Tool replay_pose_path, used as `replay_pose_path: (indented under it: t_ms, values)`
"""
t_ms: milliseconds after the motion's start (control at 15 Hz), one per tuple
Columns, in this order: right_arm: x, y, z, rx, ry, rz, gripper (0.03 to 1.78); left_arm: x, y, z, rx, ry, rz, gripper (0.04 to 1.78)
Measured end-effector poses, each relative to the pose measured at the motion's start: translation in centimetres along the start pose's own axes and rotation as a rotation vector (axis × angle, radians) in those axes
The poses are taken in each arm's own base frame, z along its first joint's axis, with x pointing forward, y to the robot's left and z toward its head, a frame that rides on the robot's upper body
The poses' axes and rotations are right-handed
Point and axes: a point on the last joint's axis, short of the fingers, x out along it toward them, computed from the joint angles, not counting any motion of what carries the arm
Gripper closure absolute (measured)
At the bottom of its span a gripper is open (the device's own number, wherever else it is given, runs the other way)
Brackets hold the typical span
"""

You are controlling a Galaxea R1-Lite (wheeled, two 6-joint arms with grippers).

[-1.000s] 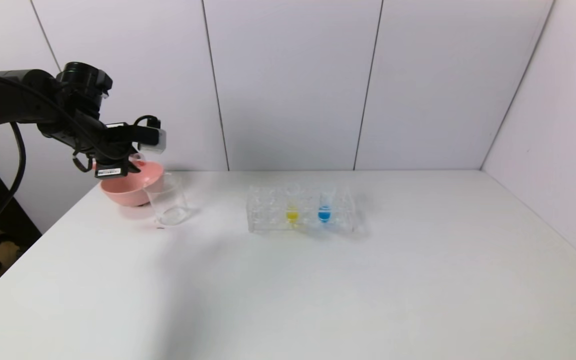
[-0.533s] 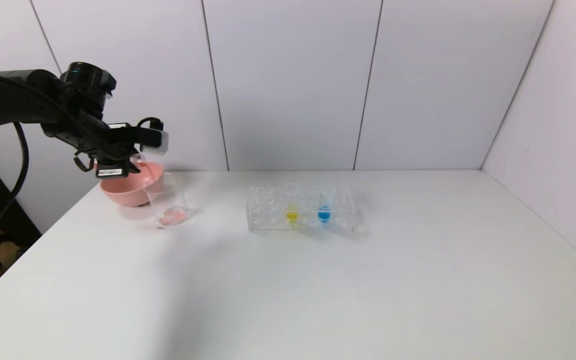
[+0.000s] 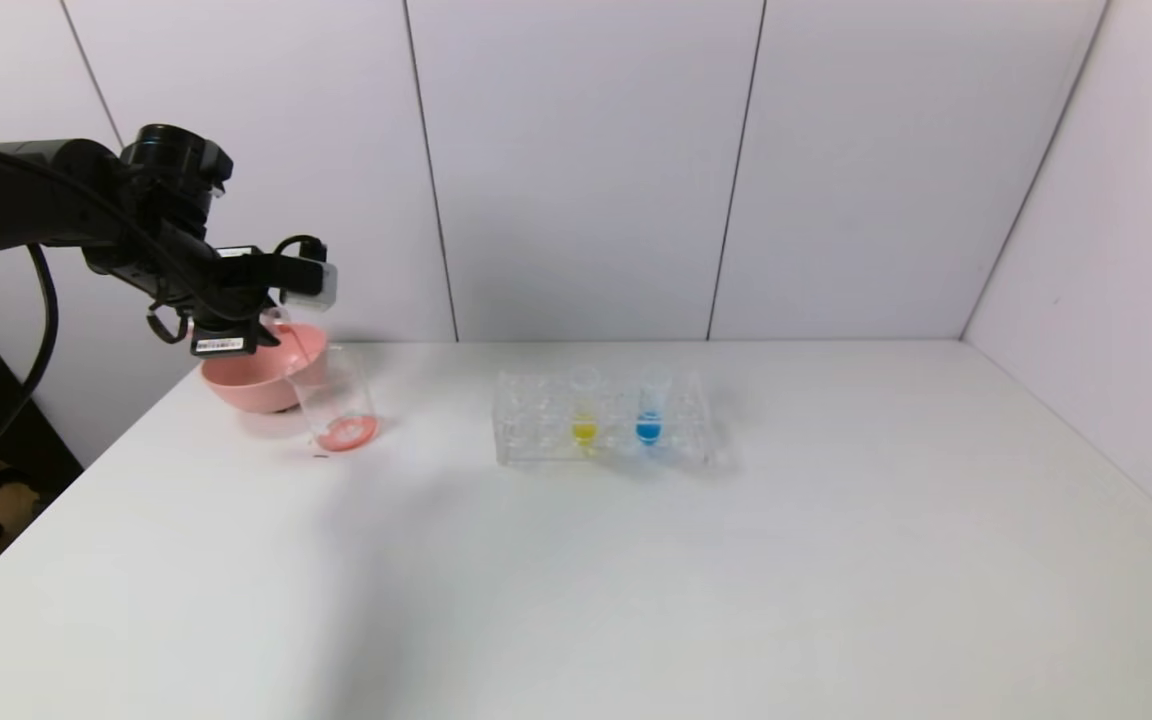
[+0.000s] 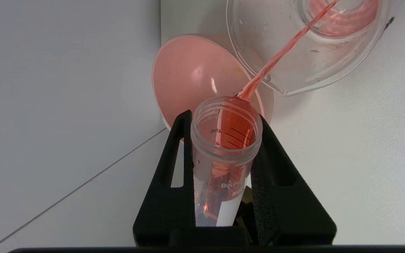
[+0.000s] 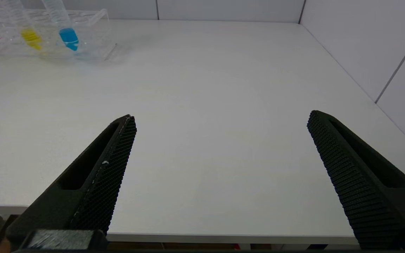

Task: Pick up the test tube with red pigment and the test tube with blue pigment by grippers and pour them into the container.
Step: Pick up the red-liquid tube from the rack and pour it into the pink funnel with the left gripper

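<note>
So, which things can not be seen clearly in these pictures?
- Head view: the test tube with red pigment is mostly hidden behind the left hand.
- Left wrist view: the container is cut off by the picture edge, so how much liquid it holds is unclear; the pink bowl is partly covered.
- Right wrist view: the test tube with blue pigment and the rack are cut off at the edge.
- Head view: the open right hand is out of frame.

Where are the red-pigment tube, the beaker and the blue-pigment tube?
test tube with red pigment (image 4: 225, 140), left wrist view, its open mouth.
container (image 3: 338, 405), head view, its glass wall.
test tube with blue pigment (image 3: 648, 429), head view, its blue liquid.
</note>
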Motion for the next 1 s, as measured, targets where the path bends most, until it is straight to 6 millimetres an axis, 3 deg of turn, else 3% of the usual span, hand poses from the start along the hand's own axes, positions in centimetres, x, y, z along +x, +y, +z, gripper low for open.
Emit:
replay_pose_path:
  t_ms: [1000]
  values:
    - [0.00, 0.00, 0.00, 0.000, 0.000, 0.000, 0.04, -0.06, -0.05, 0.07, -0.010, 0.003, -0.006, 1.35]
